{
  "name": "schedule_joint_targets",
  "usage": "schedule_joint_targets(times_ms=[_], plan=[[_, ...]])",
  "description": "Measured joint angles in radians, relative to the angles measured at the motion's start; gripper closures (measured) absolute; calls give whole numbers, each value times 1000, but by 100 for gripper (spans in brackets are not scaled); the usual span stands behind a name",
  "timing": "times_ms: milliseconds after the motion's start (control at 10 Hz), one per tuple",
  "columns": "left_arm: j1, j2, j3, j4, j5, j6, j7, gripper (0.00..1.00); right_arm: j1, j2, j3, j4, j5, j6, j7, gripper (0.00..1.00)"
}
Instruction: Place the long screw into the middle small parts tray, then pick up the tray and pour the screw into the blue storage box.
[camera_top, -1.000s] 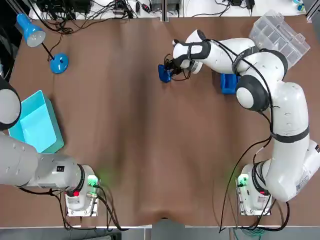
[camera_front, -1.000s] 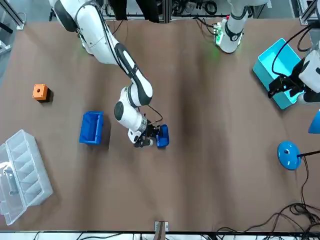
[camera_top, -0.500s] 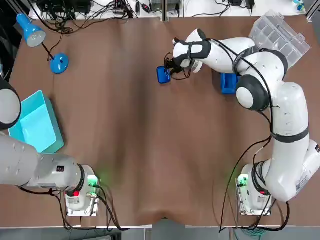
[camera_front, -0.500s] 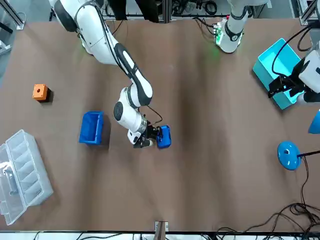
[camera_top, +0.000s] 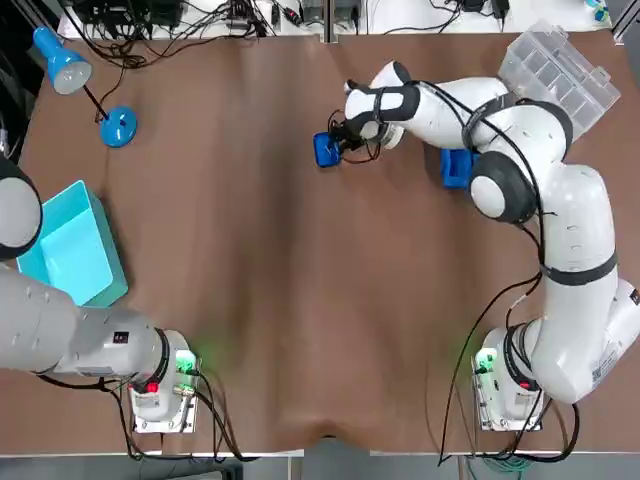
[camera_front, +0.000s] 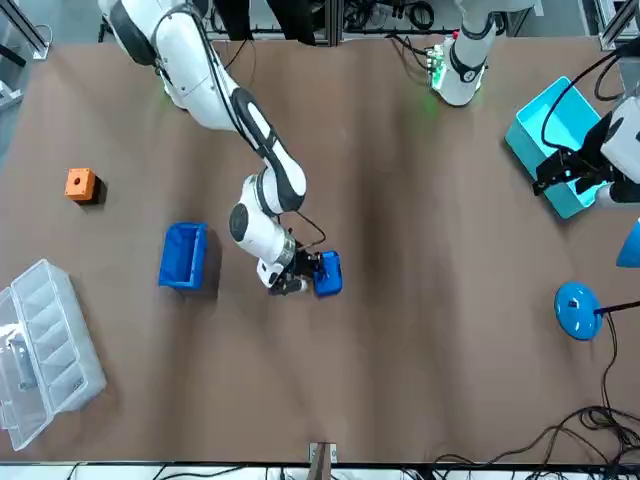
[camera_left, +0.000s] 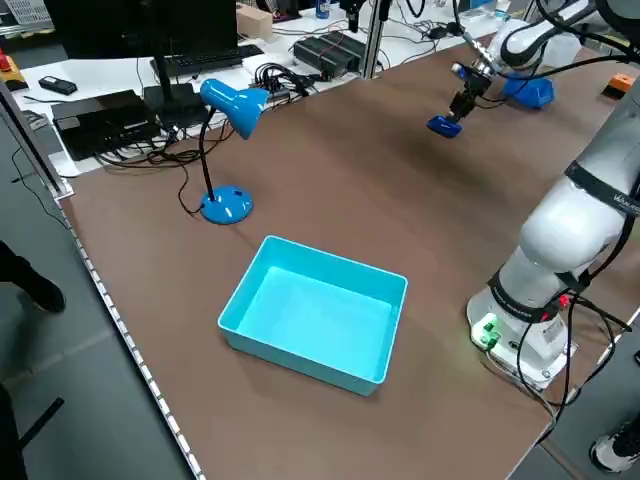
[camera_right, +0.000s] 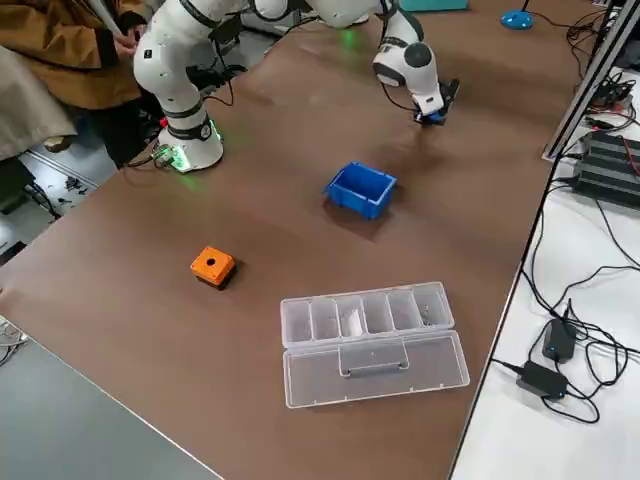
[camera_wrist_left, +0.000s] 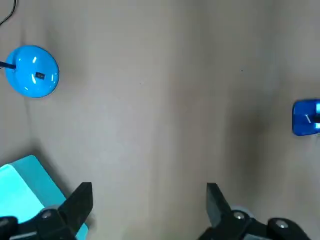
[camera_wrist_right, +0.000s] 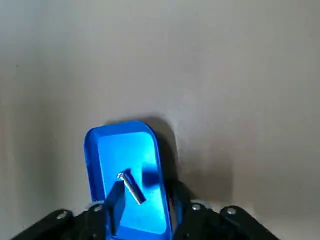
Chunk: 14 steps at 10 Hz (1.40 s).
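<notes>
Right wrist view gives you the grip: the right tool (camera_wrist_right: 146, 199) is pinched on the right long wall of the small blue tray (camera_wrist_right: 127, 170), one finger inside and one outside. The long screw (camera_wrist_right: 131, 188) lies slantwise on the tray floor close to those fingers. The tray's long axis runs straight away from the tool.

Seen from the top, the tray hangs near the middle of the worktop's (camera_top: 300, 300) far edge. From its offset shadow, I judge it just clear of the surface.

Your pour turns on this: the blue storage box (camera_top: 456, 166) lies toward the right edge from the tool, behind the wrist and partly under the forearm. The tray's long side therefore faces it, and you will need to carry it rightward and turn it.

The right arm (camera_top: 560, 220) reaches from the near right corner, elbow folded by the far right corner.

The left tool (camera_wrist_left: 149, 189), fingers spread and empty, hovers by the turquoise box (camera_top: 70, 250) at the left edge, well apart.
</notes>
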<state>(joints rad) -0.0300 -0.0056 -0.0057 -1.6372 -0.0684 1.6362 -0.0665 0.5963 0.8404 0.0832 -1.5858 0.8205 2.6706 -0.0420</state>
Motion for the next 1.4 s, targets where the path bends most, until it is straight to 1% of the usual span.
schedule_joint_targets(times_ms=[100, 200, 500, 700, 900, 1100, 1400], plan=[[1, 3, 1, 0, 0, -1, -1, 0, 0, 4, 0, 3, 0, 0, -1, 60], [2, 11, 1, 0, 0, -1, -1, 0, 0, 8, 0, 5, 0, 0, -2, 63], [3, 22, 2, 5, 4, 4, -1, 0, 0, 10, -1, 9, 0, 1, -3, 81], [3, 22, 4, 9, 7, 4, -1, 0, 0, 10, 2, 11, 3, -1, -3, 97], [3, 22, 4, 10, 11, 4, -1, 0, 1, 9, 3, 14, 3, -1, -3, 97], [3, 22, 3, 11, 41, 4, 1, 0, 1, 9, 3, 15, 3, -1, -3, 97], [3, 22, 3, 11, 45, 4, 1, 0, -3, 9, 1, 23, 3, -1, -3, 97]])
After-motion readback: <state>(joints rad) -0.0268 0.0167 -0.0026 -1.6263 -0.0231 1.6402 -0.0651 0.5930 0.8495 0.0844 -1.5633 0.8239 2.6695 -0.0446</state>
